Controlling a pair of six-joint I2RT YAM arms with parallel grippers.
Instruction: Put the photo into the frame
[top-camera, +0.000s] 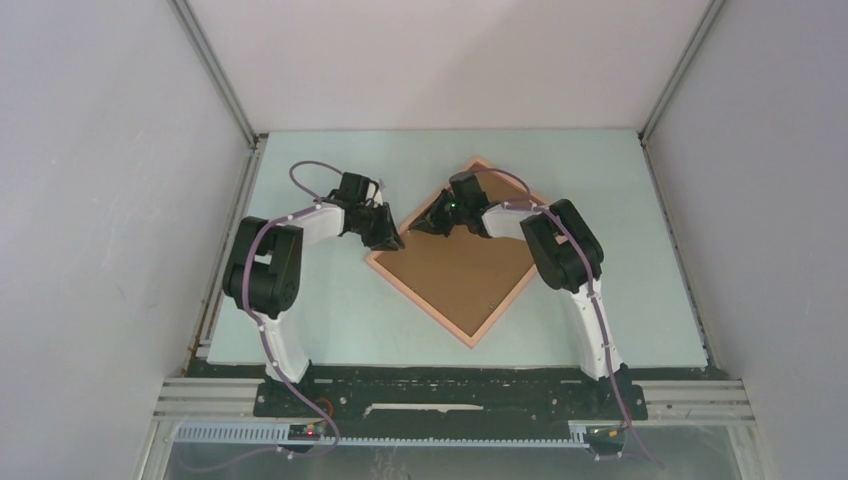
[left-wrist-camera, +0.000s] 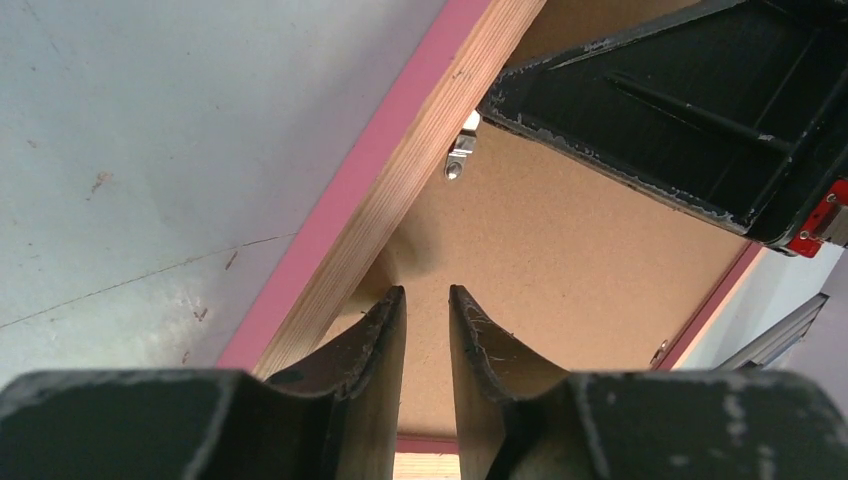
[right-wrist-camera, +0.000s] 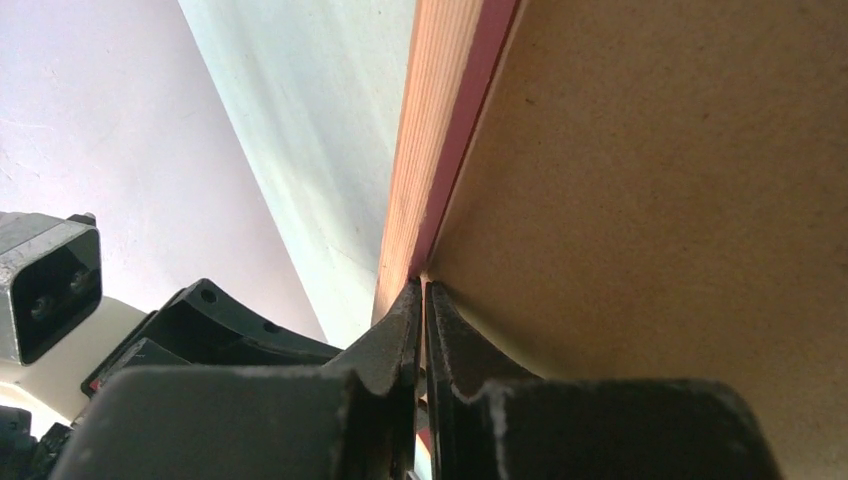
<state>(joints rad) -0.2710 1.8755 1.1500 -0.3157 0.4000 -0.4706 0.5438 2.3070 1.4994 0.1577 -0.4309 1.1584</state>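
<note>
At the near edge of the table, the two arm bases are bolted to a black crossbar. Purple cables are routed along both arms.

Beyond the bases, the frame is laid flat near the middle of the table with its back turned up, so that a brown backing board is presented to the overhead camera. The frame is turned like a diamond, with one corner pointed toward the bases and the opposite corner toward the far wall. The long axis appears to run from near left to far right (the sides running that way look longer in this view).

The left gripper is held over the frame's left corner. Its fingers are parted by a narrow gap through which only backing board and a strip of rail are seen; nothing is seen clamped.

The right gripper is placed farther along the upper-left rail, just beside the left one. Its fingers are drawn almost together, with the tips set at the seam between rail and board. Whether anything thin is nipped there cannot be told.

A small metal clip is fitted at the rail's inner edge, between the two grippers.
</note>
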